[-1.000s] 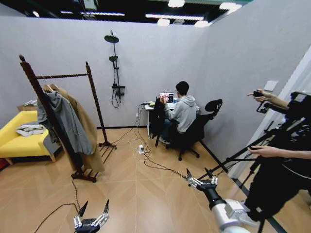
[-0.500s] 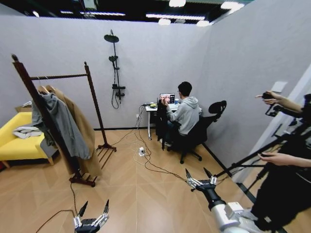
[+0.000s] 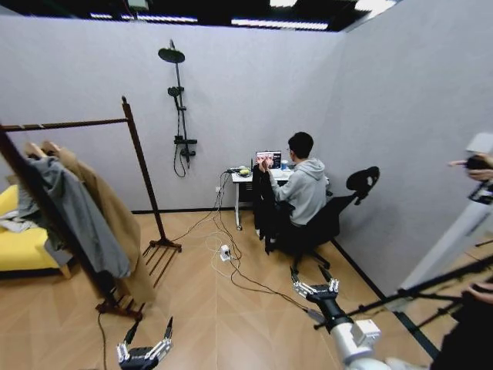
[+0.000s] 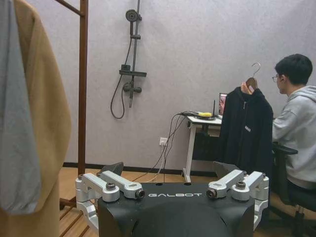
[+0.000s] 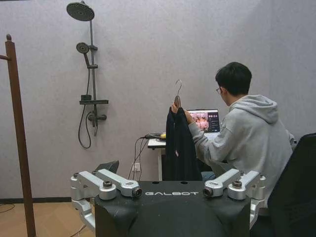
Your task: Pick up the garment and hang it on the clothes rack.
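Since a seated person in a pale grey hoodie (image 5: 247,136) holds it up by the wooden neck of a hanger, the long black garment of soft, matte fabric (image 5: 178,145) hangs straight and slack beside the small white desk (image 3: 245,178) at the far wall, well clear of the floor. A hand (image 5: 175,105) grips the hanger neck just above the collar, probably so that the hook stands free to be taken. From the left wrist view the same garment (image 4: 245,131) drapes in a smooth dark column with few folds.

Well apart from it, near the left edge of the room, stands the tall reddish-brown wooden clothes rack (image 3: 141,177): turned posts with knob tops, a thin horizontal bar and a slatted foot on the pale wood floor (image 3: 208,308). A grey hooded jacket (image 3: 73,216) and a long tan coat (image 3: 115,223) already hang at the near end of the bar, leaving its far end bare.

Both arms ride low and forward. The left gripper (image 3: 146,339) hovers above the floor with its dark pointed fingers spread and nothing between them; the right gripper (image 3: 314,287), on its silver arm, points toward the desk, likewise spread and empty. Black cables (image 3: 239,270) snake across the boards between the robot and the garment.
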`<state>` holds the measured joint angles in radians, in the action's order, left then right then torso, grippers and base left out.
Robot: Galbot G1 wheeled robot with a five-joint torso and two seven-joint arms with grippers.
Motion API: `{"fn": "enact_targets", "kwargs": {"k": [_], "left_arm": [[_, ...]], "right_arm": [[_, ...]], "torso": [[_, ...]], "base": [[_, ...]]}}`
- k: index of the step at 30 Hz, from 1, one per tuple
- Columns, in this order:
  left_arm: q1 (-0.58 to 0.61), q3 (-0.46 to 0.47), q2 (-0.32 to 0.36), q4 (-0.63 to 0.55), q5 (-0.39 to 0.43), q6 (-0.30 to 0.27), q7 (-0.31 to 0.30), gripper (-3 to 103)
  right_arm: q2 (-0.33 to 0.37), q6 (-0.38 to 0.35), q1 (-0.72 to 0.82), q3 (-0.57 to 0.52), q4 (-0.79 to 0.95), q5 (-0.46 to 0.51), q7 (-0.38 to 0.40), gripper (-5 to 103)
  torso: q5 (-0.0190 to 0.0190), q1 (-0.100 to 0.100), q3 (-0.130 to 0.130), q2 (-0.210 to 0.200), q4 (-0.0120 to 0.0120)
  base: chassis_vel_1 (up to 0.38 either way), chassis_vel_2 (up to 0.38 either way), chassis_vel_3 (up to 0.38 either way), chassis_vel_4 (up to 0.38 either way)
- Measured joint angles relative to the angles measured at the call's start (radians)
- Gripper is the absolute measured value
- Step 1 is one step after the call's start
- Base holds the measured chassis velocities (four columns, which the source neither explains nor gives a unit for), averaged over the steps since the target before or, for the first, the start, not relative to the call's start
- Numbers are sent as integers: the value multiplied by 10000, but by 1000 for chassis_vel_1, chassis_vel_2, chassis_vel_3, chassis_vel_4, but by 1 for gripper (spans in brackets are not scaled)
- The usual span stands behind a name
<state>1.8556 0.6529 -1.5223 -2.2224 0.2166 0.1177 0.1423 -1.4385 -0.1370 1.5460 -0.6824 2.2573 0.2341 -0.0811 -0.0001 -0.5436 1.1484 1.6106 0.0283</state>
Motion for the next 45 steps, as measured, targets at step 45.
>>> {"fn": "enact_targets", "kwargs": {"k": [45], "left_arm": [[0,-1,0,0,0,0,-1,100]], "right_arm": [[1626,-917,-2016,-842,-1107,1632,449,100]], "torso": [[6,0,3,-3,3]], "base": [[-302,304,299,-297]]}}
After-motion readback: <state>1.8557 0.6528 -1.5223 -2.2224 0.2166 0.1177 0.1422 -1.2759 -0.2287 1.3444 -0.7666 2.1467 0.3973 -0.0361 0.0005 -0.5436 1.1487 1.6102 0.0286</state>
